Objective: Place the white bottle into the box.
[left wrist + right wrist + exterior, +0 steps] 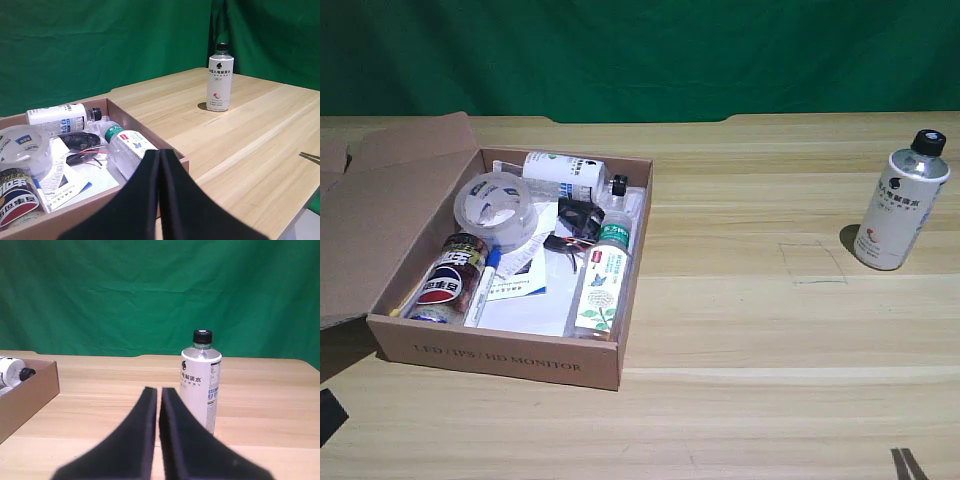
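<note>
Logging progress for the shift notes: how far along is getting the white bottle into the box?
Nothing looks done yet. The white bottle stands upright on the table, well to the exterior view's right of the box. The right gripper faces it with jaws shut, holding nothing. Left: open, grasp, carry over, release in the box.

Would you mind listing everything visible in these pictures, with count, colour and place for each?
white bottle: 1, white with black cap, upright on the table at the exterior view's right, away from the box
box: 1, brown cardboard, open, at the exterior view's left
second white bottle: 1, white with blue-black label, lying at the box's far end
clear bottle: 1, green cap, flower label, lying along the box's right wall in the exterior view
tape roll: 1, clear, in the box
can: 1, red-blue-white label, in the box
marker: 1, white with blue cap, beside the can
table: 1, light wood
right gripper: 1, black, shut, short of the white bottle
</note>
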Tool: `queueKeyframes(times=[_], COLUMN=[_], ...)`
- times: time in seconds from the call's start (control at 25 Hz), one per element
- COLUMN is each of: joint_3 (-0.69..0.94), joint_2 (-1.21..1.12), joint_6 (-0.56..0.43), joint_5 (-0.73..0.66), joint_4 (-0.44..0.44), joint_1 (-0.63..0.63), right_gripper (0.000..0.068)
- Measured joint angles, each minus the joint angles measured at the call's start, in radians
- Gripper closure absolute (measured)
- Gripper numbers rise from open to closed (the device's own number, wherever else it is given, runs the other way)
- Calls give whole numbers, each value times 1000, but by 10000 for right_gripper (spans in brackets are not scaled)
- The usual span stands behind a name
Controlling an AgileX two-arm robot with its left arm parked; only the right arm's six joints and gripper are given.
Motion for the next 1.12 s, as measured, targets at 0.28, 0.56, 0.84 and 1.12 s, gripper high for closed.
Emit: queueKeyframes(times=[0.28, 0.56, 0.84, 1.12], joint_3=[0, 0, 0, -3], joint_2=[0, 0, 0, 60], joint_6=[0, 0, 4, 107], joint_5=[-2, -2, -34, -86], joint_4=[-4, -6, -6, 54], joint_1=[0, 0, 0, 0], right_gripper=[680, 680, 680, 631])
